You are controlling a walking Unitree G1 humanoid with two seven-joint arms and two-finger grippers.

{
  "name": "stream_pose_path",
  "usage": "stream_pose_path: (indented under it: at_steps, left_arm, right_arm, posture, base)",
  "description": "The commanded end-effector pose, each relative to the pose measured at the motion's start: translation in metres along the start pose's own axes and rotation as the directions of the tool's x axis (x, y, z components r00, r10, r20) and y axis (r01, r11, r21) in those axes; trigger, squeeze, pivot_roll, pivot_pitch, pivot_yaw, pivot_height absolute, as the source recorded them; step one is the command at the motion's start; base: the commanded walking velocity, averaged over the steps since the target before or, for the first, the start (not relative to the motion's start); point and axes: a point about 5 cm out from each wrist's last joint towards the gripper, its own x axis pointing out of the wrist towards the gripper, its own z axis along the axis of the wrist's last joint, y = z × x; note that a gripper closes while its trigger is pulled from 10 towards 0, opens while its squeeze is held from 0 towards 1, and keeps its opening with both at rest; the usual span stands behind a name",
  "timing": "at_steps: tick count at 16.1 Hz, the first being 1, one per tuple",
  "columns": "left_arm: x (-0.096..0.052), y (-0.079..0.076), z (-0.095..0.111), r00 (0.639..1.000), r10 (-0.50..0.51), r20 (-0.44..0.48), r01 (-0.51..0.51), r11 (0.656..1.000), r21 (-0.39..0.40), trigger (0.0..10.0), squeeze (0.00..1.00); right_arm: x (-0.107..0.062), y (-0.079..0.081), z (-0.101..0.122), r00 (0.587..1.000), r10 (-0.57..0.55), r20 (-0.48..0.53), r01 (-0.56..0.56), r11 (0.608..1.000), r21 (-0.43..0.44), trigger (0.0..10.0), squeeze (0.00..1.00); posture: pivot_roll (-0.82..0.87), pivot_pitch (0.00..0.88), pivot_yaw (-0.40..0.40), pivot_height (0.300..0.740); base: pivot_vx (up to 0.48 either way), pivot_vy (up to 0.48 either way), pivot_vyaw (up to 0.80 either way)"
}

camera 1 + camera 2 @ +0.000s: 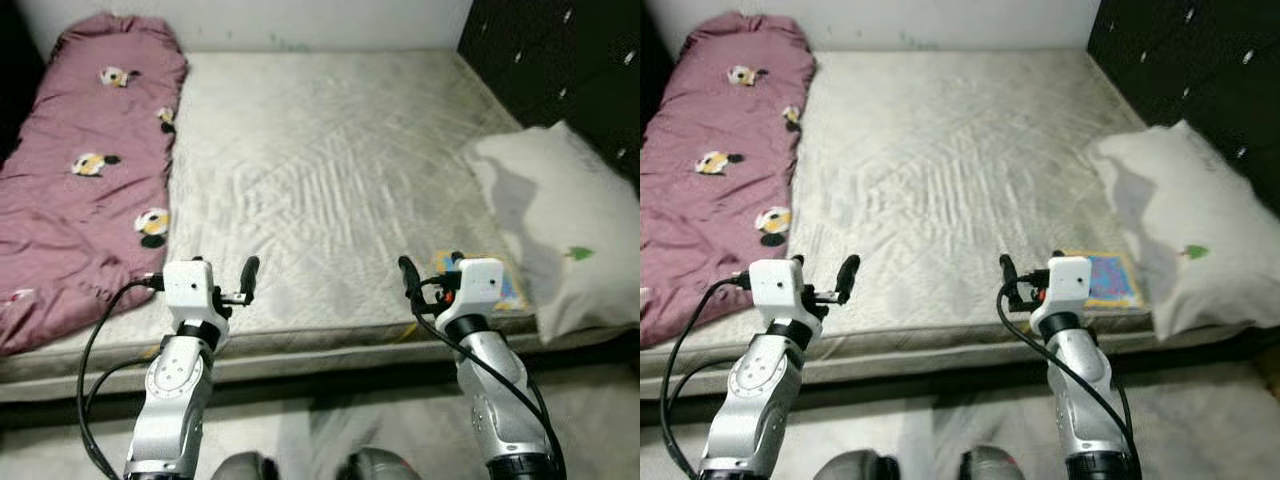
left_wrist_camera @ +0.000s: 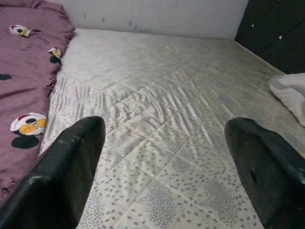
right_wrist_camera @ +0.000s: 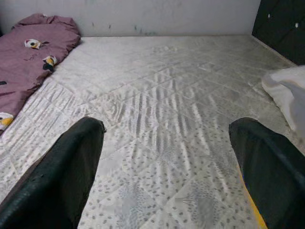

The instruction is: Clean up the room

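— Mattress (image 1: 330, 170) lies bare between the maroon quilt (image 1: 80, 170) and the white pillow (image 1: 560, 220).
— And the arms?
— Left gripper (image 1: 235, 285) and right gripper (image 1: 425, 280) hover level over its near edge, fingers wide apart, holding nothing.

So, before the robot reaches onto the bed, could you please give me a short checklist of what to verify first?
1. Left gripper open and holding nothing: ok, its fingers stand wide apart.
2. Right gripper open and holding nothing: ok, its fingers are likewise apart.
3. Both grippers over the near edge of the pale quilted mattress: ok.
4. Mauve cartoon-print duvet located: ok, bunched along the mattress's left side.
5. White pillow with a small green mark located: ok, at the right edge.
6. Colourful flat item beside the right gripper identified: cannot tell what it is.
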Motion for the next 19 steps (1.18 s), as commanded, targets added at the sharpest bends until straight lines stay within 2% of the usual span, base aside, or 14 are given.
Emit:
stream_pose_path:
  at_steps: [1,19]
  left_arm:
    - [0.0002,-0.0054,-0.0013,1.0,-0.022,-0.005,0.022,1.0,-0.003,10.0,0.0]
    - [-0.0005,-0.0065,-0.0007,0.999,-0.039,0.003,0.039,0.999,-0.006,10.0,0.0]
  right_arm:
    - [-0.0025,-0.0068,0.0011,1.0,-0.021,-0.002,0.021,1.0,-0.01,10.0,0.0]
    - [-0.0014,-0.0056,0.0012,1.0,-0.016,-0.001,0.016,1.0,-0.015,10.0,0.0]
  posture:
    - [-0.04,0.067,-0.016,0.74]
    - [-0.04,0.063,-0.015,0.74]
  base:
    - [0.0,0.0,0.0]
    - [0.0,0.0,0.0]
